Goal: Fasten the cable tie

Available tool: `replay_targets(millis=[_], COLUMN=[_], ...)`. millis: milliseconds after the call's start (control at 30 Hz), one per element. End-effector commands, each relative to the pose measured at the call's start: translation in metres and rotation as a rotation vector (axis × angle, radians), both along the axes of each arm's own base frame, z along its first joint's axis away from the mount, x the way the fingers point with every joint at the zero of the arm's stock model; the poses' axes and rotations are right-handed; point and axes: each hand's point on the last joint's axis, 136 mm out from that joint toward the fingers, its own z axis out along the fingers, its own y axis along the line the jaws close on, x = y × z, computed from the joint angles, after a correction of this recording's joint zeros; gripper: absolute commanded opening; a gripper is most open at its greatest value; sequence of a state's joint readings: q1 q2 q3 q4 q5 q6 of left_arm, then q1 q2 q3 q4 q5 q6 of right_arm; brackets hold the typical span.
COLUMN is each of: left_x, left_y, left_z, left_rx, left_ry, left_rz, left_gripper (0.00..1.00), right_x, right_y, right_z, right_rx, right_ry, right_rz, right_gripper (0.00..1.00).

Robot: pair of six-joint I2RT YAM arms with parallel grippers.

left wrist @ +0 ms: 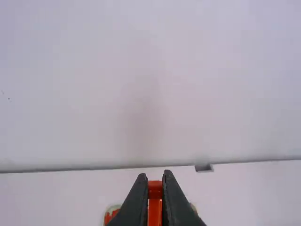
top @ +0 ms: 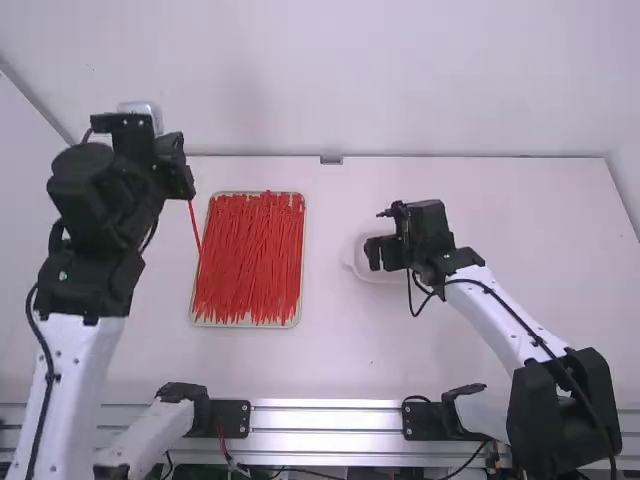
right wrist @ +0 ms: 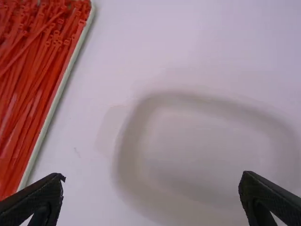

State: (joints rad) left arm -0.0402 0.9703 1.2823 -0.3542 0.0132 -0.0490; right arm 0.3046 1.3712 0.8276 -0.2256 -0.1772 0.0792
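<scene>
My left gripper is raised high at the left, above the tray's far-left corner, shut on one red cable tie that hangs down from it. In the left wrist view the fingers pinch the orange-red tie between them. A pale tray holds a heap of many red cable ties. My right gripper hovers open over a white dish right of the tray; its fingertips stand wide apart above the dish, nothing between them.
The tray's rim and its red ties lie beside the dish. A small grey tab sits at the table's far edge against the white wall. Bare white table stretches to the right of the dish.
</scene>
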Motion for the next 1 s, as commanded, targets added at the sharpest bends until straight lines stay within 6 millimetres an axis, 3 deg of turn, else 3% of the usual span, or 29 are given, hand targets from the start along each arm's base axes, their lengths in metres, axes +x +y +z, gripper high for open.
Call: replay_targets(millis=[0,167,400,567,800,967], left_x=[-0.009,-0.014,-0.008,0.004,0.023,0.034], left_y=[0.001,-0.001,-0.031,-0.052,-0.08,-0.09], left_z=[-0.021,-0.056,-0.101,-0.114,-0.113,-0.112], left_rx=[-0.054,-0.124,-0.265,-0.336,-0.433,-0.495], left_ry=[0.003,-0.014,-0.02,0.001,0.0,-0.012], left_rz=[0.012,0.009,-0.152,-0.267,-0.437,-0.499], left_gripper=[0.02,0.02,0.02,0.02,0.02,0.02], right_x=[0.006,0.006,0.001,-0.009,-0.018,-0.021], right_y=[0.013,0.032,0.077,0.1,0.127,0.14], right_z=[0.017,0.031,0.082,0.114,0.14,0.149], right_rx=[0.071,0.171,0.408,0.502,0.558,0.554], right_ry=[-0.021,-0.046,-0.176,-0.277,-0.368,-0.42], right_rz=[0.031,0.098,0.341,0.487,0.562,0.577], right_gripper=[1.0,1.0,1.0,1.0,1.0,1.0])
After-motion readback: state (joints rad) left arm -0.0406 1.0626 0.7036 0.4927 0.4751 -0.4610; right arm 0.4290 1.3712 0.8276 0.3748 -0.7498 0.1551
